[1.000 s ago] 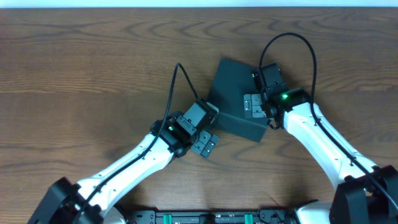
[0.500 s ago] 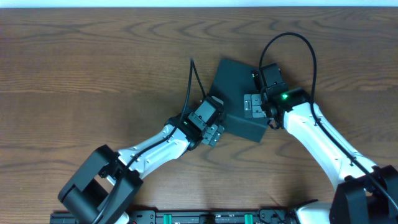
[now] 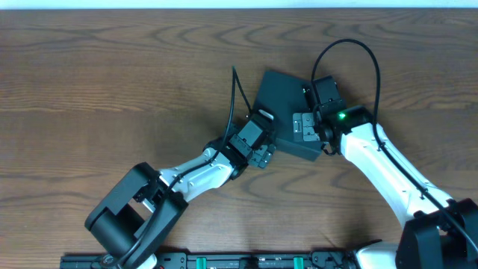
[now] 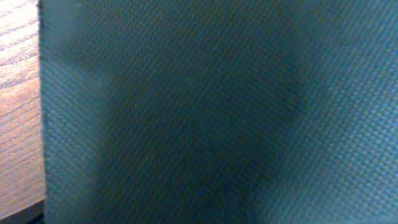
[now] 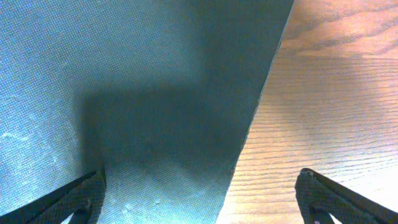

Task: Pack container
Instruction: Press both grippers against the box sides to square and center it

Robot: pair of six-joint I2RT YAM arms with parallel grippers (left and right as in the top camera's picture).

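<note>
**A:** Overhead, desk. Where's the container?

**B:** Centre-right, sitting skewed on the wood, lid apparently down. Both arms are on it.

**A:** Hands?

**B:** Right hand is spread wide at the box's right edge. Its wrist cam shows one finger over the teal top and the other over bare wood, gripping nothing. Left hand butts against the near-left side. Its cam is mostly teal fabric, but it's spread.

**A:** Which step?

**B:** Prob. early: bracing or squaring the box. No goods to pack are visible.

**A:** Next move?

**B:** Likely back both hands away from the box, leaving it closed. It looks free to slide.
</note>
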